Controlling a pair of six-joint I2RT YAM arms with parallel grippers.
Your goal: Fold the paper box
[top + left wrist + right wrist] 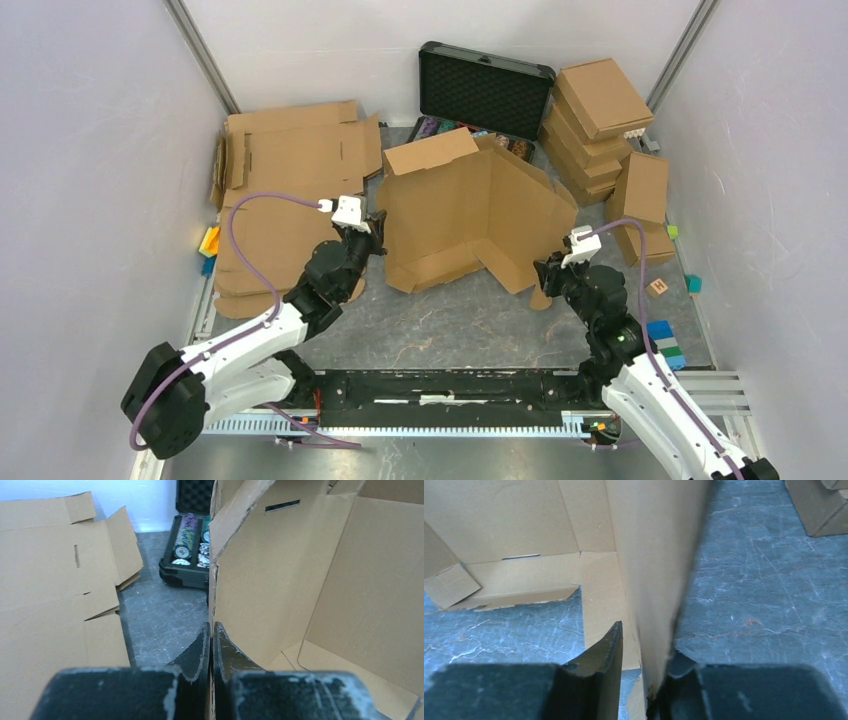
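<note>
White arms (245, 345), black joints (165, 395) — purple cables (232, 225), black fingers (197, 652).

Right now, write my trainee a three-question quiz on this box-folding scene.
1. True or false: the paper box lies entirely flat on the table.
2. What stands open behind the paper box? A) a black foam-lined case holding poker chips B) a red toolbox C) a laptop
3. Short answer: how many of the two hands, left hand and right hand, are clamped on the box's cardboard?

Key: 1 false, since several panels stand up. 2 A. 3 one, the left hand pinching a raised panel.
</note>
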